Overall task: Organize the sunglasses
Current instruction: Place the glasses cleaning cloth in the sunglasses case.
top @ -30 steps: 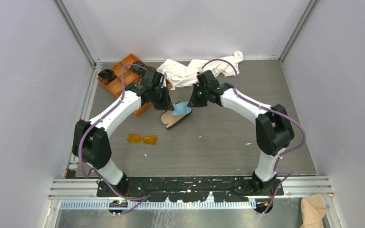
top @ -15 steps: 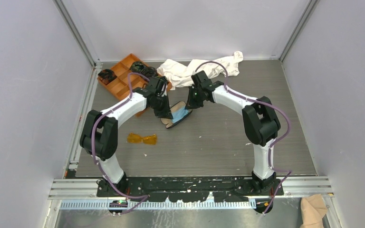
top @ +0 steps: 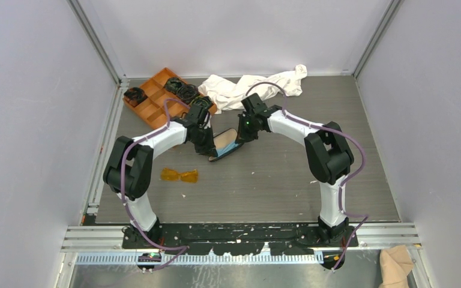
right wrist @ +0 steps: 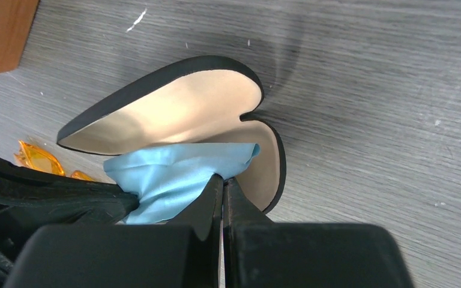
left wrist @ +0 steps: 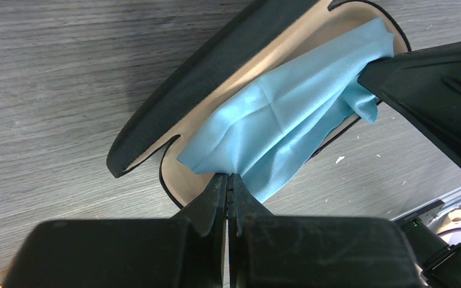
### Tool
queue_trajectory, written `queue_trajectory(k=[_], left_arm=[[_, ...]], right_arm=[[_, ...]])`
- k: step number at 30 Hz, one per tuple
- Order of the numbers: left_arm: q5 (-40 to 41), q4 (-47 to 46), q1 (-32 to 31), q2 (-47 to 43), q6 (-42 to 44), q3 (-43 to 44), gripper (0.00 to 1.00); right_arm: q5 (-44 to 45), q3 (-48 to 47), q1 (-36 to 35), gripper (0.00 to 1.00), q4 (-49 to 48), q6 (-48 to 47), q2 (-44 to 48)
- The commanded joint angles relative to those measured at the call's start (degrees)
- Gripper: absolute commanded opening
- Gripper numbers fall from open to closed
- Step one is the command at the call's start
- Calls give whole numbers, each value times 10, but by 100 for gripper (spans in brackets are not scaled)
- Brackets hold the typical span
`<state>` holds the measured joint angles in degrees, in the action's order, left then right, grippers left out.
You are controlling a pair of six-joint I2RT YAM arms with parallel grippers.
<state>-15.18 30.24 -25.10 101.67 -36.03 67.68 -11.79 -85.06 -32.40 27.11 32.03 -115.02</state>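
Only from above: one pair of sunglasses (top: 179,175) in full, flat on the table (top: 288,180), near and left of the one open black glasses case (top: 217,156), apart from both arms. Also there, at the far side, one orange tray (top: 156,103) and one white cloth (top: 246,89).

In the right wrist view, just an amber corner of the sunglasses (right wrist: 39,159), cut off behind the left arm.

Closer in the wrist views: beige lining of the case, with one light blue cloth (left wrist: 282,120) inside.

Left gripper (left wrist: 228,180) with jaws together, tips at the cloth's near edge. Right gripper (right wrist: 222,180) the same, at the other end. Pinching a fold or not: impossible to tell.

Tray contents too small to name.
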Motion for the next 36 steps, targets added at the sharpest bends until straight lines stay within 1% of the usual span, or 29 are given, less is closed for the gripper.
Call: queue_trajectory(k=[1,9,18,23,32,33,36], left_arm=[[-9,-21,2,-1,5,-15,0],[-7,-49,-10,-13,11,-58,0],[13,-47,-22,2,25,-55,0],[20,-24,-23,17,40,-29,0],[36,-13,-25,18,44,-27,0],[38,-11,-26,18,44,-25,1],[49,-3,-28,17,45,-19,11]], right_arm=[[-12,22,1,1,-7,-10,6],[-4,103,-6,0,-44,3,25],[52,171,-16,0,-101,30,51],[71,171,-17,0,-98,26,53],[96,169,-16,0,-78,5,62],[99,167,-17,0,-74,3,61],[105,165,-19,0,-67,-5,61]])
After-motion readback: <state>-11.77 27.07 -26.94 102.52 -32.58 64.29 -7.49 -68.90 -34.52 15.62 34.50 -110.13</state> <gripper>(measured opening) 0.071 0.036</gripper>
